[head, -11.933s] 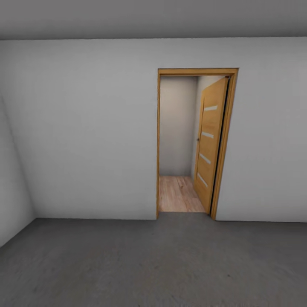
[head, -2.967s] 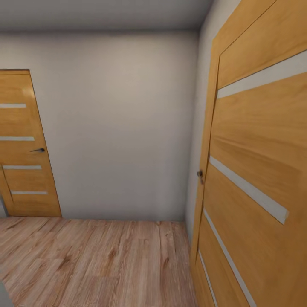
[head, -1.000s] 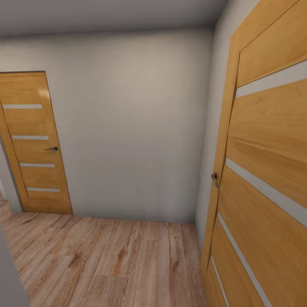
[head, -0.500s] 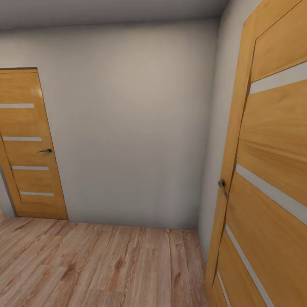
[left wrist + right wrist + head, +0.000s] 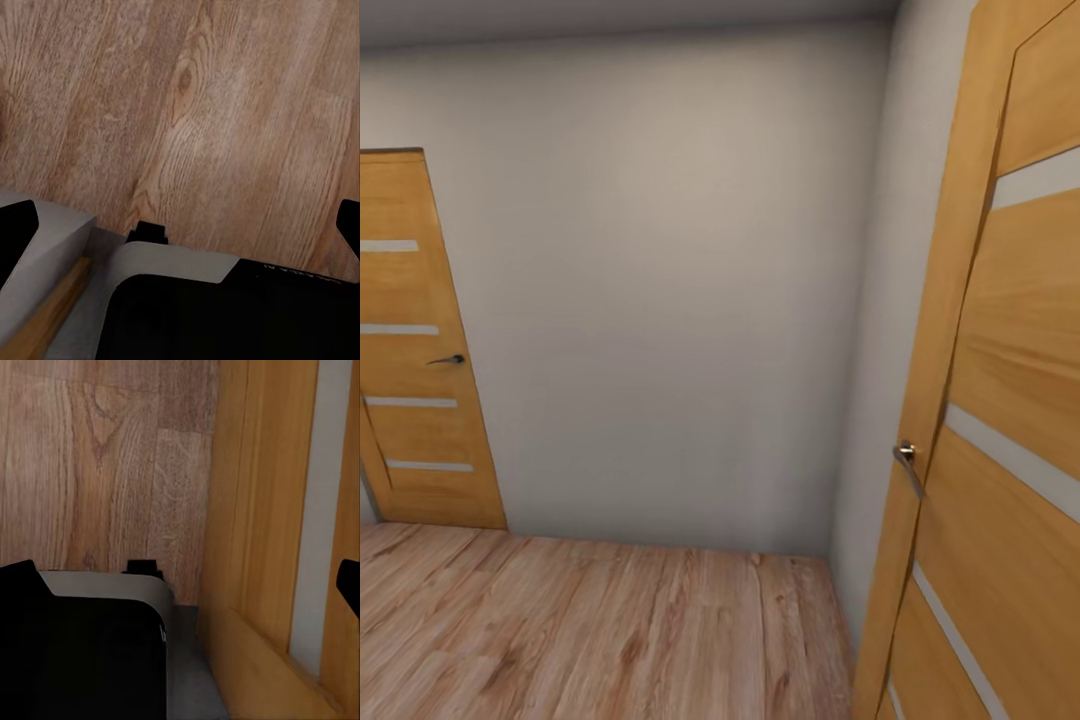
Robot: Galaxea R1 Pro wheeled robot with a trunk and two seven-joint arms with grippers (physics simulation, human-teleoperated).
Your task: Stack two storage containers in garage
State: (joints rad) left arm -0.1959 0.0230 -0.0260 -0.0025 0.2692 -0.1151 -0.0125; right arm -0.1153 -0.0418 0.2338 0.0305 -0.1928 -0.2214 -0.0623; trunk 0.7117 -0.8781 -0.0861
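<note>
Fingertips of the left tool (image 5: 180,225) show as black shapes at the two side edges of the left wrist view, one fingertip (image 5: 16,229) on one side and the other on the opposite side, set wide apart with nothing between them, so that tool is released. It hangs over the wood plank floor (image 5: 225,112), above the robot's grey and black base (image 5: 195,300). A strip of wooden door frame (image 5: 49,315) lies beside the base, next to a patch of grey.

The right tool (image 5: 180,585) is likewise spread, one dark fingertip (image 5: 349,585) at each side edge of the right wrist view, gripping nothing. Below it are the same plank floor (image 5: 90,457) and the base's grey and black edge (image 5: 97,645). Just beside the base stands the near wooden door (image 5: 262,510) with a pale inlaid strip.

From the head view, that near door (image 5: 1010,420) stands open at the right, close to the robot, with a metal handle (image 5: 906,458) on its edge. Straight ahead is a plain white wall (image 5: 680,300). At the left, a second wooden door (image 5: 415,350) with pale horizontal strips and a dark handle (image 5: 448,360) is shut in that wall. Light wood planks (image 5: 610,630) cover the floor up to the wall. No orange-red storage container lies anywhere on this stretch of floor.
</note>
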